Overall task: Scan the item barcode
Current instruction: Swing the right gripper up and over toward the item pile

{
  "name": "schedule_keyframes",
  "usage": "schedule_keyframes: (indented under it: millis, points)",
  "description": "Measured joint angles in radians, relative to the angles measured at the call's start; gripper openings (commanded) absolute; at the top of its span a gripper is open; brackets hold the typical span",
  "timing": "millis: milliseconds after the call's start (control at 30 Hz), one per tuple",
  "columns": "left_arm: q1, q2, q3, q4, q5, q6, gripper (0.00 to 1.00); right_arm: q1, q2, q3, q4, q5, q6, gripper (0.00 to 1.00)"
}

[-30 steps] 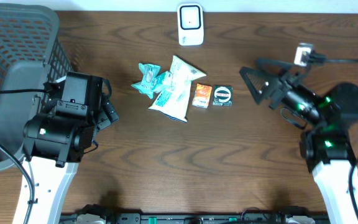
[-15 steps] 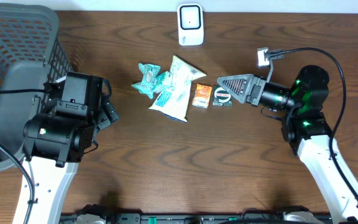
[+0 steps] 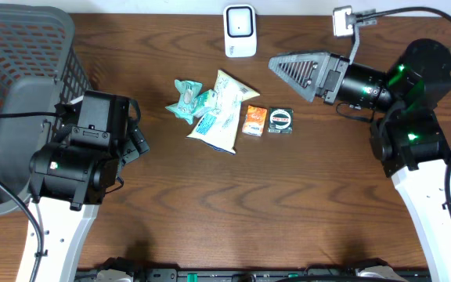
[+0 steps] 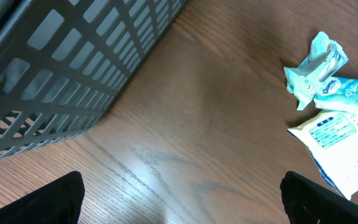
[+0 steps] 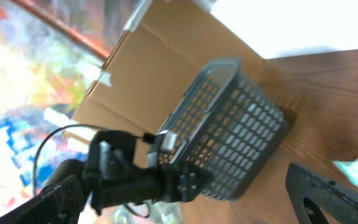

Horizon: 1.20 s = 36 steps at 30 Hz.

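**A:** The right pincer [image 3: 290, 70], seen from above, has its jaws wide apart and carries nothing. It hangs over the worktop [image 3: 233, 204], right of the scanner [image 3: 239, 31]. The black packet [image 3: 280, 121] lies just nearer than it, close beside the orange packet [image 3: 254, 120].

**B:** What's the danger?

**A:** Those two lie so close that a careless descent could pinch both. It could also push them into the white pouch [image 3: 224, 110].

**B:** And the left wrist view?

**A:** The left pincer [image 4: 179, 208] is spread and empty, with only its fingertips [image 4: 55, 199] showing. The pouch and the teal wrapper [image 4: 316, 65] lie off to its right, apart from it. The basket [image 4: 73, 68] is to the left.

**B:** The right wrist view?

**A:** It looks across at the basket and the left arm [image 5: 129, 180], and no packet shows between its fingers. Closing from this pose would likely catch nothing, so I think it must tip down first.
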Motion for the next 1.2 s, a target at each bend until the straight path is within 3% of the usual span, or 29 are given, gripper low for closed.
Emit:
schedule_keyframes:
  millis: [367,1200]
  points:
    - [0.000,0.000,0.000,0.000,0.000,0.000,1.00,0.063,-0.005,0.005,-0.134,0.010,-0.012,0.99]
    - [0.000,0.000,0.000,0.000,0.000,0.000,1.00,0.066,-0.005,0.005,-0.216,0.034,-0.100,0.99]
